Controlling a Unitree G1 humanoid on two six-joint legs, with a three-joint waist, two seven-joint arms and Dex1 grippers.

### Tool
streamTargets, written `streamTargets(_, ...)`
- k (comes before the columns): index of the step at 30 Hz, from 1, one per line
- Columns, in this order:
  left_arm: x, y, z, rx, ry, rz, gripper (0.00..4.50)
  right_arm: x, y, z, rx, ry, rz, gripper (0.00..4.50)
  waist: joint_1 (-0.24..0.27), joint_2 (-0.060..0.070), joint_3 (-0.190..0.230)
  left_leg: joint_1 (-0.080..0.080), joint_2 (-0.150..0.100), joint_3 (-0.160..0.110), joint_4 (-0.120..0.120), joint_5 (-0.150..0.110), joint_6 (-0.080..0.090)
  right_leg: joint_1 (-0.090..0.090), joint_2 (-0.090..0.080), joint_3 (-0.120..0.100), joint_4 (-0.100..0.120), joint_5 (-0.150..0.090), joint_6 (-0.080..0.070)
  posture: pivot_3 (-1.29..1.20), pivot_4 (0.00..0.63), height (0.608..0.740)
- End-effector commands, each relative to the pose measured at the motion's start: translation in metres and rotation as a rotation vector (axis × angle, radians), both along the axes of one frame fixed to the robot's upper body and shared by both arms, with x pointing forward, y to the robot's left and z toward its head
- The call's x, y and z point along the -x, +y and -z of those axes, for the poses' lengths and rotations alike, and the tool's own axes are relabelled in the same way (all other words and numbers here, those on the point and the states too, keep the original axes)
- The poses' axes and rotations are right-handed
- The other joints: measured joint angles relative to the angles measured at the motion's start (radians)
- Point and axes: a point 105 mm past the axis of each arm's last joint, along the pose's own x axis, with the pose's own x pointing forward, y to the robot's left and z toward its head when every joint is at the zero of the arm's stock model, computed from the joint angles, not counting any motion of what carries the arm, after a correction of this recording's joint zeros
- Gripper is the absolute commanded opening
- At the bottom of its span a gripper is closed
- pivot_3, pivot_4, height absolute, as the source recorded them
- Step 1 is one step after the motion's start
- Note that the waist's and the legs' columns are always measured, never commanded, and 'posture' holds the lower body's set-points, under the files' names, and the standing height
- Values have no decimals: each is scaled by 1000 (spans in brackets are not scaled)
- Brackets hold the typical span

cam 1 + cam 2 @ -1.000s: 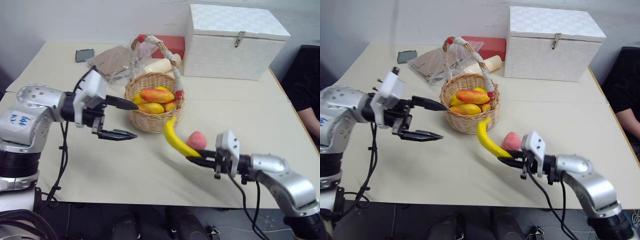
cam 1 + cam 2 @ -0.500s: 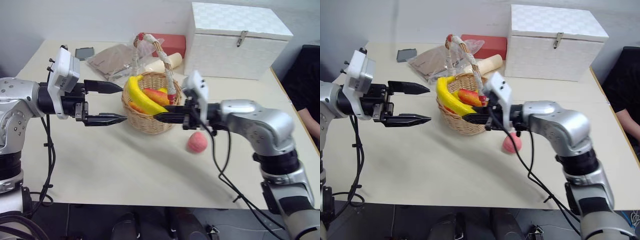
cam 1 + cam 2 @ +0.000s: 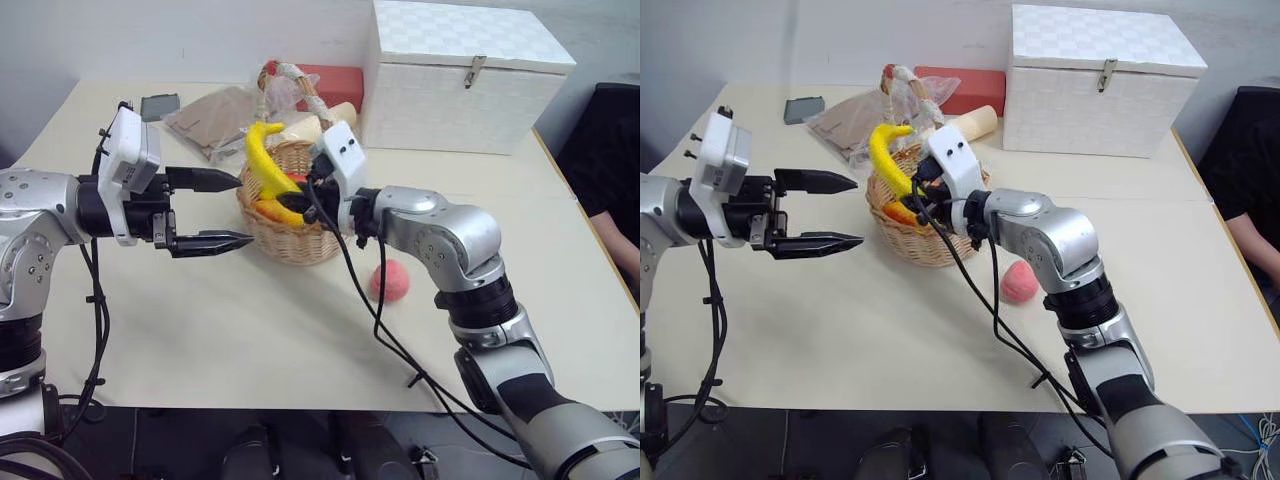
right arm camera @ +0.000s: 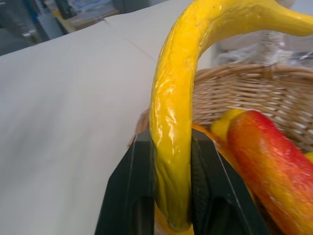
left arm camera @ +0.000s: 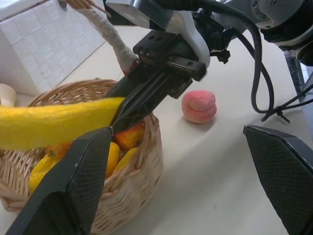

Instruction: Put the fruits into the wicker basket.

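The banana (image 3: pixel 264 165) is held roughly level over the near-left rim of the wicker basket (image 3: pixel 290 238), one end pinched between the two black fingers of the right gripper (image 4: pixel 171 196), which hold it from either side. The banana's curved free end reaches out beside the basket's tall handle (image 3: pixel 290 82), wrapped in white and red. Inside the basket lie red-orange and yellow mango-like fruits (image 4: pixel 274 161), one of them just beside the gripped end of the banana. The peach (image 3: pixel 390 281) rests on the table (image 3: pixel 250 320) to the right of the basket, apart from it and below the right forearm.

The left gripper (image 3: pixel 215 211) hovers to the left of the basket, pointing toward it, its two fingers spread wide with nothing between them; the tips are near the basket wall but do not touch it.

Behind the basket sit a crumpled clear plastic bag (image 3: pixel 215 115), a red box (image 3: pixel 335 85), a cream-coloured cylinder (image 3: pixel 335 112) and a small dark flat object (image 3: pixel 158 105). A large white woven box with a metal latch (image 3: pixel 465 75) stands at the far right of the table. A person in dark clothing (image 3: pixel 612 160) is at the right edge.
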Motion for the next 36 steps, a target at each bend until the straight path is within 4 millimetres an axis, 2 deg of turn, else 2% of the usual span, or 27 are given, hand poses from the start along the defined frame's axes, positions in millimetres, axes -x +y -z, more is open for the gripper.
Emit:
streamTargets(1, 6, -1, -10, 2, -58, 17, 4500, 4, -5, -12, -20, -63, 0, 2096, -1, 0, 0, 0, 0, 0, 0, 0, 0, 0, 0, 0, 0, 0, 0, 0, 150, 740)
streamTargets(3, 6, 0, -10, 1, -59, 17, 4500, 8, -5, -13, -22, -71, -14, 2856, -2, 0, 0, 0, 0, 0, -1, 0, 0, -1, 0, 0, 0, 0, 0, 0, 150, 740)
streamTargets(4, 5, 0, -10, 1, -59, 17, 4500, 11, -4, -14, -27, -75, -30, 2986, -3, 0, 0, 0, 0, 0, -1, 0, 0, -1, 0, 0, 0, 0, 0, 0, 150, 740)
streamTargets(9, 2, -4, -11, -1, -62, 38, 4500, 29, -8, -12, -46, -53, -116, 2986, -1, 0, 0, 0, 0, 0, -1, 0, 0, -1, 0, 0, 0, 0, 0, 0, 150, 740)
streamTargets(14, -1, -10, -10, -3, -55, 76, 4500, 75, -21, -2, -86, 123, -358, 2986, 4, 0, 0, 0, 0, 0, -1, 0, 0, 0, 0, 0, 0, 0, 0, 0, 150, 740)
streamTargets(16, -3, -15, -9, -3, -55, 98, 4500, 80, -37, 4, -66, 138, -337, 2986, 4, 0, 0, 0, 0, 0, -1, 0, 0, 0, 0, 0, 0, 0, 0, 0, 150, 740)
streamTargets(20, -2, -25, -4, -16, -47, 142, 4500, 71, -89, 14, -31, 96, -125, 2986, 8, 0, 0, -1, 0, -1, -1, 0, 0, 1, 0, -1, -2, 0, 0, 0, 150, 740)
streamTargets(23, 1, -31, 3, -29, -28, 180, 4500, 70, -130, 26, 13, 71, 37, 3506, 8, 0, 0, -1, -1, -1, -1, 0, 1, 2, 0, -1, -3, 0, 0, 0, 150, 740)
streamTargets(26, 4, -39, 8, -32, -12, 225, 4500, 76, -156, 44, 112, -12, 137, 4476, 7, 0, 0, 0, -1, -2, -5, 0, 0, 2, 1, -1, -6, 0, 0, 0, 150, 740)
streamTargets(31, 9, -48, 9, -36, 2, 288, 4500, 87, -159, 66, 90, -4, 146, 4476, 0, 0, 0, 1, 0, -1, -6, 1, -2, 2, 2, 0, -5, 0, 1, 0, 150, 740)
streamTargets(36, 9, -53, 11, -55, 6, 326, 4500, 79, -148, 83, 38, -1, 159, 4476, 2, 0, 0, 3, 0, -2, -4, 3, -1, 4, 2, 0, -4, 1, 1, 0, 150, 740)
